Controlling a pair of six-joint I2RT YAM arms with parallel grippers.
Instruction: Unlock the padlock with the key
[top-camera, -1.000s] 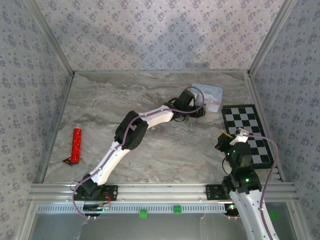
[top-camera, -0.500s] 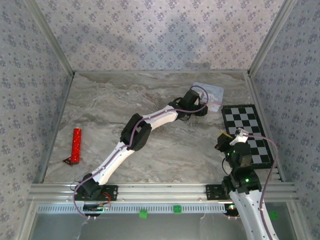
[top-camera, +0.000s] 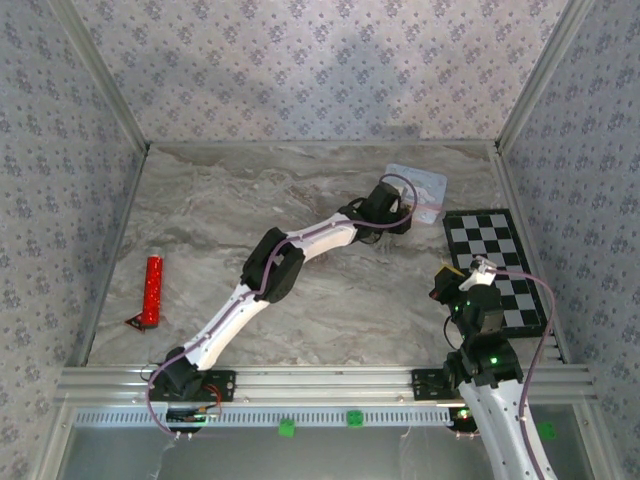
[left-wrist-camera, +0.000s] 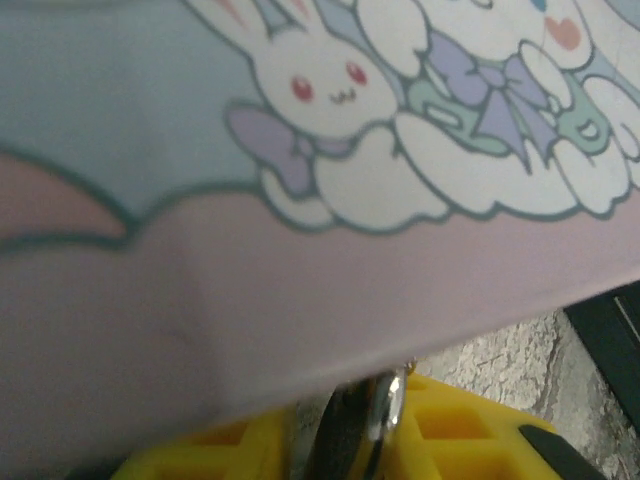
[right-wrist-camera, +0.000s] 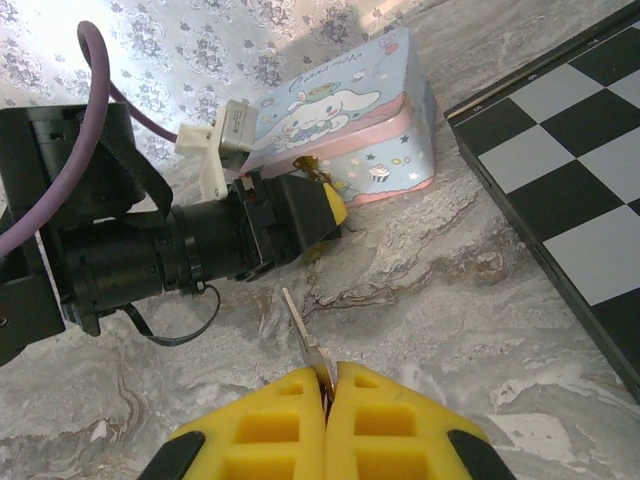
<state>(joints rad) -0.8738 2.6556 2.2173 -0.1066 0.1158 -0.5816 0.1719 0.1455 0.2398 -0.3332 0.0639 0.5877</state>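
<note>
Left claw (right-wrist-camera: 326, 208) – reached out across the grey marble-patterned counter (top-camera: 250, 200), its yellow fingertips up against the near wall of the pale-blue and pink tin printed with cartoon rabbits (right-wrist-camera: 345, 115). In the left wrist view, the tiny blackish padlock with a silvery loop (left-wrist-camera: 376, 415) sits between the two yellow pads (left-wrist-camera: 460, 435), just below the tin's pink band. The pads are drawn in close on either side of it, and the claw is still closing on it. The lock body is mostly cut off by the bottom edge of that view, so I cannot tell which way it faces.

Right claw (right-wrist-camera: 328, 376) – fingers pressed fully together, pinching the thin silvery key (right-wrist-camera: 300, 335) by its near end. The blade sticks out forward and slightly left, pointing toward the left claw. Key tip and left claw are near each other but apart, with bare counter between them.

Black-and-white checkered board (top-camera: 495, 270) lies flat at the right edge of the counter, just beside the tin. Glittery red stick (top-camera: 153, 290) lies at the far left, well apart from both arms.
</note>
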